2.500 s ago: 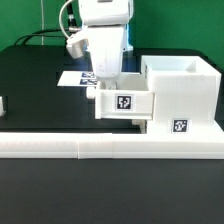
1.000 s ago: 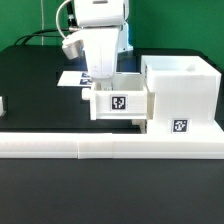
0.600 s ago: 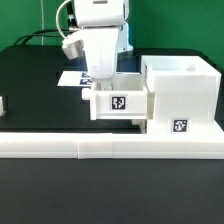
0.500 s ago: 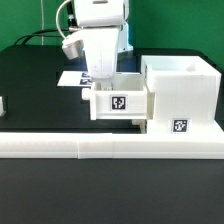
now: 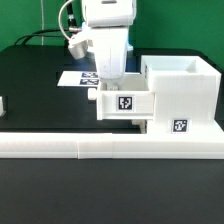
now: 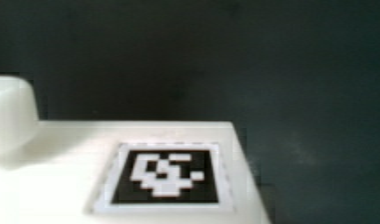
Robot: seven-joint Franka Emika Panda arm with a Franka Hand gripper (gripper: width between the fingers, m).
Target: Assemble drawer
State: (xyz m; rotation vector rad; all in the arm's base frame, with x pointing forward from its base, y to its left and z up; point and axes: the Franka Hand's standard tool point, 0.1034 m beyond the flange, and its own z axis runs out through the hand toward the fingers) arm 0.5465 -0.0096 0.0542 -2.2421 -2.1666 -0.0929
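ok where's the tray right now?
Exterior view: the tray sits mid-frame under the claw, against the casing on that view's right, behind the border wall.

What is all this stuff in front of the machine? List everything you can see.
Drawer casing: one, white, open-topped box with a tag, exterior view's right.
Drawer tray: one, white, tagged, against the casing's side, under the arm.
Border wall: one, long, low, white, across the middle of the table.
Marker board: one, flat, white, tagged, behind the tray.
Table: one, black.
Cables: dark, behind the arm.
Hand: one, white, at the tray; its fingers are hidden.
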